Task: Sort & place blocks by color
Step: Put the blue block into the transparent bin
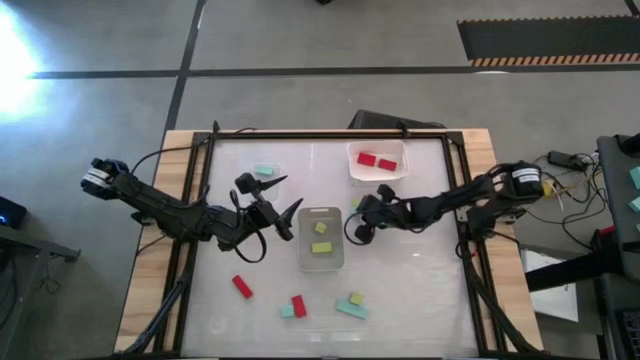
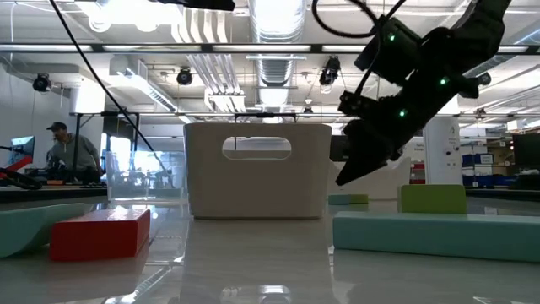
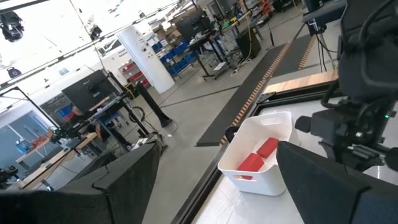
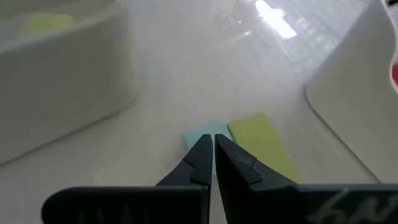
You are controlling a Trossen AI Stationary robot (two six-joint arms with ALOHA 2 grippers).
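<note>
overhead camera straight down, low camera level across table, wrist cameras close, all sharing the table [image 1: 420,270]

Glossy white tabletop [image 1: 420,270], seemingly plastic trays [image 1: 321,241]

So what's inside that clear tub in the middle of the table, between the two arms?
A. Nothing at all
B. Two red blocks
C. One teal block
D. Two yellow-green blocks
D: seen from above, the clear tub in the middle holds two yellow-green blocks, one above the other; the two red blocks sit in the other tub farther back.
</note>
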